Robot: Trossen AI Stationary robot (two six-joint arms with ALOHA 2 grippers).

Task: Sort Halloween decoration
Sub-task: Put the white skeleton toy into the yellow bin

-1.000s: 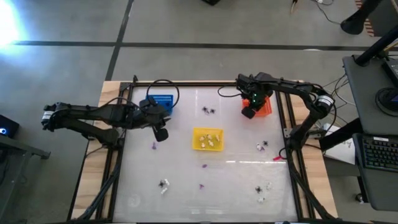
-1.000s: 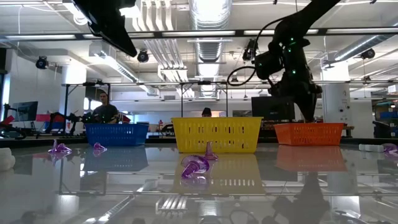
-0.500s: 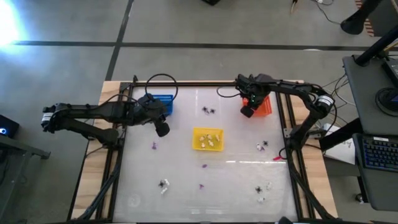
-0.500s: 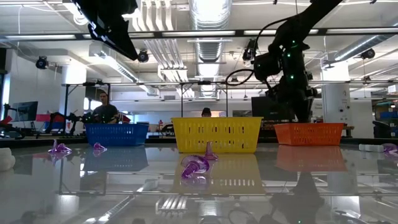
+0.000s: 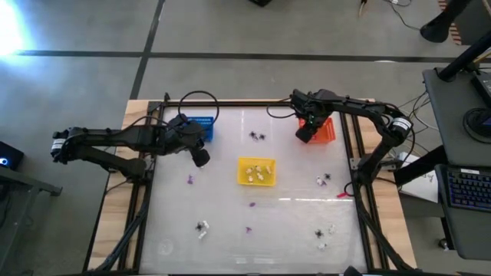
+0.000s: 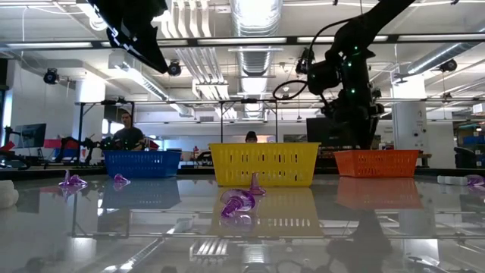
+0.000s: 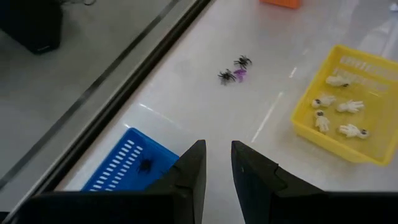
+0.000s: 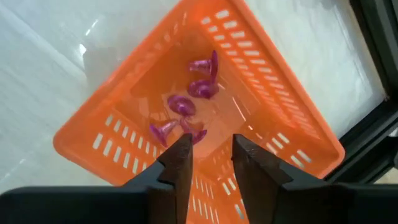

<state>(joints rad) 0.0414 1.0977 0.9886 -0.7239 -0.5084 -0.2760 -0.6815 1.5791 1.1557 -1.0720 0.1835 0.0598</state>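
Small Halloween decorations lie scattered on the white table: black spiders, purple bits, and black and white ones. My right gripper hangs open, pointing down over the orange basket, where several purple trinkets rest on the basket floor. My left gripper is open with nothing between its fingers, raised beside the blue basket, which holds one black spider. The yellow basket holds white trinkets.
The three baskets stand in the table's far half: blue at the left, yellow in the middle, orange at the right. A black frame rail runs along the far edge. Cables loop near the blue basket.
My right gripper has tipped over the orange basket and now points more nearly straight down. My left gripper has swung a little toward the far edge, beside the blue basket.
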